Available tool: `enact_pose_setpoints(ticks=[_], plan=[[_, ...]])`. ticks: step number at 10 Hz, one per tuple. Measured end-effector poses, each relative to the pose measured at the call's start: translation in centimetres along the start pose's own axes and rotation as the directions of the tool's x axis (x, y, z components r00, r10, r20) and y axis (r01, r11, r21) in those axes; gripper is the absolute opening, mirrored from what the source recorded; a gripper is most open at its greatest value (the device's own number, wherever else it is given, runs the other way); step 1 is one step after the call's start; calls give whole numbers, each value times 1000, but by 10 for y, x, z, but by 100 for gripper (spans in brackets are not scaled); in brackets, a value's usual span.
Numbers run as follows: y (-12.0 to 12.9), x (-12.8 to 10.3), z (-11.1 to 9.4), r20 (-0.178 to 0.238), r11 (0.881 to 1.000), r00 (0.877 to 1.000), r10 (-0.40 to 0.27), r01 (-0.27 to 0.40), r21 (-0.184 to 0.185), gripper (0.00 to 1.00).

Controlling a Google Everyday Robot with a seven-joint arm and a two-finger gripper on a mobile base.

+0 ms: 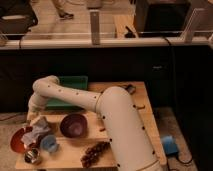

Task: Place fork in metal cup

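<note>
Metal cup (pixel 32 156) stands at the near left corner of the surface (pixel 70 149), just beside the red bowl (pixel 19 141) and the light blue cup (pixel 49 144). The gripper (pixel 35 122) hangs over the bowl's far rim, so the cup lies toward the near edge from it. Whether it pinches the fork I cannot tell; no fork can be made out.

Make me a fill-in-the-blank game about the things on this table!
1. The round purple bowl rests on the wooden ____.
2. Beside the small shiny metal cup stands a light blue plastic ____.
3. The gripper hangs near the round red ____, far from the purple one.
Missing words: table, cup, bowl.
</note>
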Motion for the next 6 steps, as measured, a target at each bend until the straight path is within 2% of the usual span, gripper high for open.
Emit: enact_pose_setpoints(ticks=[2,4,6], plan=[[1,0,-3,1,1000,1000,4,-4,10,13],[3,-4,-7,11,1000,1000,-2,2,21,28],[5,-10,-11,55,1000,998,-9,7,28,50]])
